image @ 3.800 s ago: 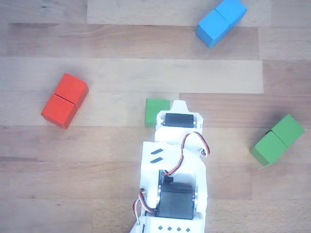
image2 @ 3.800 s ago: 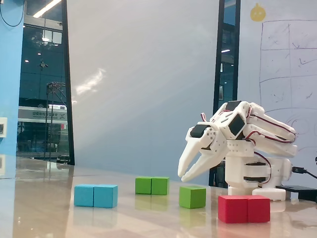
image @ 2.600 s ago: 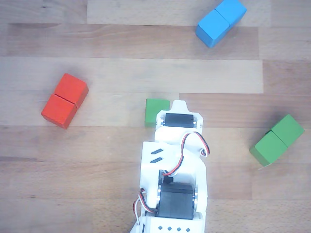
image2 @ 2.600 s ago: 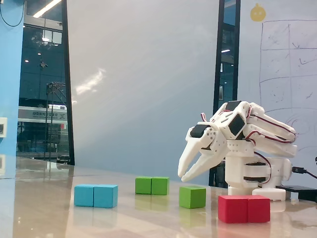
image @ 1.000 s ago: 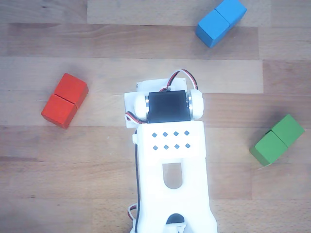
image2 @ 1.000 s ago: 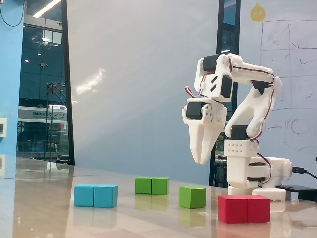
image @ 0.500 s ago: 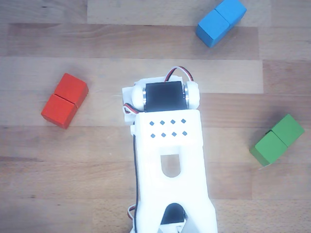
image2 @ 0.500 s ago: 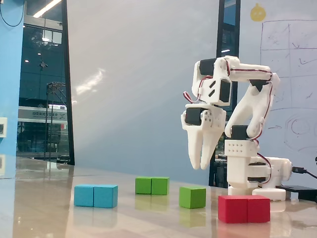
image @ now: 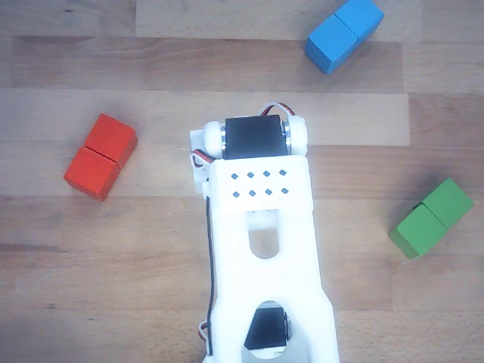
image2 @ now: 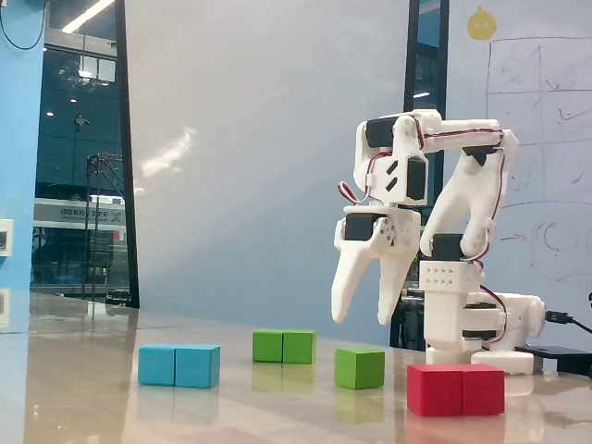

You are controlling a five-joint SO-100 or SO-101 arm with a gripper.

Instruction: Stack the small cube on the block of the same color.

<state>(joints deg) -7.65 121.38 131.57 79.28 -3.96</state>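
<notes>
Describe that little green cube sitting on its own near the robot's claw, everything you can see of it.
The small cube shows only in the fixed view; in the other view the arm probably hides it. It is plain green, looks like painted wood, with one lit front face and a paler top. It sits flat on the shiny table, which mirrors it faintly. Nothing touches it: the open gripper hangs just above, the green oblong block lies back to its left, the red block nearer on its right.
</notes>
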